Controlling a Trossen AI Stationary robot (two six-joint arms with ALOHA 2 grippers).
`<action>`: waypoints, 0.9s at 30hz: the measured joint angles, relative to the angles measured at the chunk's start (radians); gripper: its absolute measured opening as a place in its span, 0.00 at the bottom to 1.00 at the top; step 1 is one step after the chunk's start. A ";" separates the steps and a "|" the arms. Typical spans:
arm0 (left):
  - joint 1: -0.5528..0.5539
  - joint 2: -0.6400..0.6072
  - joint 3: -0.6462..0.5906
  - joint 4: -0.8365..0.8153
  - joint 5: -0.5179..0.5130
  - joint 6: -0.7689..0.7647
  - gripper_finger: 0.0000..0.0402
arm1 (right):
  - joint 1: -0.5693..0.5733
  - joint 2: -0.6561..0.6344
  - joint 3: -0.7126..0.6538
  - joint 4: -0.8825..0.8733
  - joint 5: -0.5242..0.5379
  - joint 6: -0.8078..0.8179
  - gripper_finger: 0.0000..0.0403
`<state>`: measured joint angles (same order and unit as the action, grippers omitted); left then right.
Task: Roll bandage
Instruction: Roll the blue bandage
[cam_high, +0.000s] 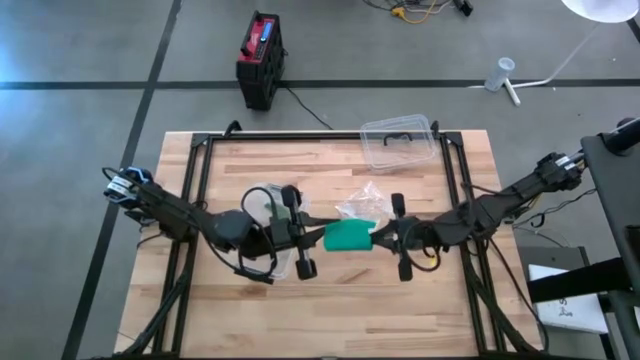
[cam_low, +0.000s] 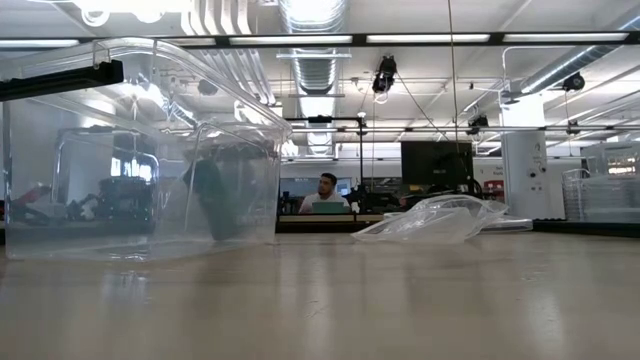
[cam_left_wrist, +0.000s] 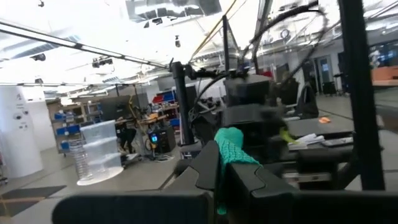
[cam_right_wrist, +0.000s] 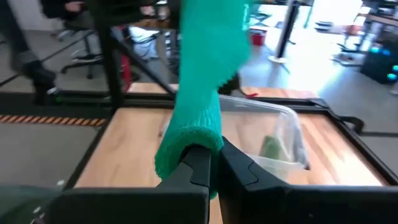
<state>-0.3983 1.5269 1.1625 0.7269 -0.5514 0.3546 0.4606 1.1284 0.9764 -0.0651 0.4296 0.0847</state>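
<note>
Hands facing, left hand, right hand, clamping bandage

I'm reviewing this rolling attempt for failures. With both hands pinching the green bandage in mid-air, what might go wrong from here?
The left hand and right hand each pinch only an edge of the green bandage, so it may slip free. The plastic bag lies on the table below it and might snag.

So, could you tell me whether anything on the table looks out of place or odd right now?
Nothing looks damaged or spilled. The green bandage is held off the table between the left gripper and right gripper, both shut on it. A crumpled plastic bag lies loose below, near the clear container.
</note>
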 joint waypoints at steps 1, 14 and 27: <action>-0.005 0.000 0.000 0.009 0.001 0.001 0.00 | -0.003 -0.001 0.000 0.001 0.012 0.007 0.00; 0.006 -0.007 0.045 -0.041 -0.063 0.069 0.00 | -0.008 0.027 0.000 0.001 0.013 -0.035 0.00; 0.049 -0.023 0.047 -0.166 -0.224 0.085 0.00 | 0.031 -0.001 0.000 0.134 -0.247 -0.158 0.00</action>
<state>-0.3495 1.5043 1.2098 0.5607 -0.7752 0.4396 0.4914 1.1278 0.9760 0.0692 0.1824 -0.0733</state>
